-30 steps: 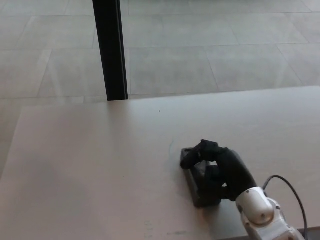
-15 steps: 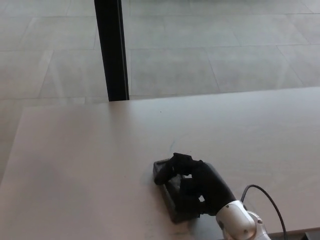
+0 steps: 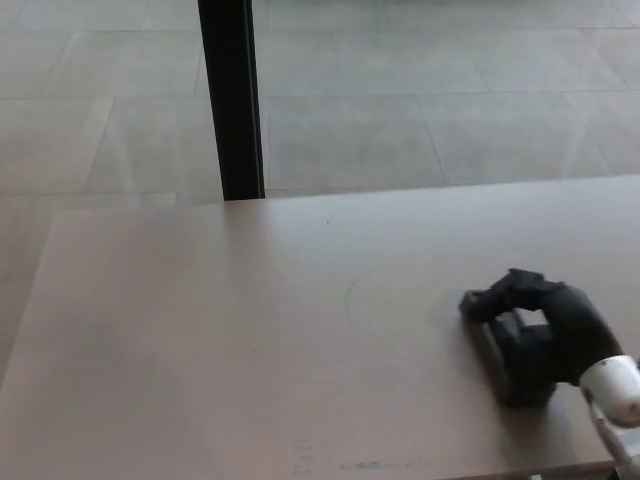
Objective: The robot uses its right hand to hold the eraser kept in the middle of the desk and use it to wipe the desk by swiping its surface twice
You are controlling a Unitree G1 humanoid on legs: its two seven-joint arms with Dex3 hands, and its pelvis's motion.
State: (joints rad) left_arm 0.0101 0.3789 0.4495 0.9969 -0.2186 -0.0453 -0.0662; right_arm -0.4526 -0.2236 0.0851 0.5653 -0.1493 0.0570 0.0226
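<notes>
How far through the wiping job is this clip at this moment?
Done: the right hand has the eraser gripped, flat on the desk. In hand: a swipe, the eraser having slid left, now back toward the desk's right side. Left: the swipe count can't be confirmed; the eraser isn't released yet.

One flat pale wooden desk (image 3: 200, 340), one dark block-shaped eraser (image 3: 505, 355), one black robot hand (image 3: 550, 325), one black upright post (image 3: 232, 100).

Dark, blocky eraser (image 3: 507, 362), lower right of frame. Flat on pale desk (image 3: 250, 340) surface, long axis running from upper left toward lower right. Mostly covered from above; far-left end and left side face visible.
</notes>
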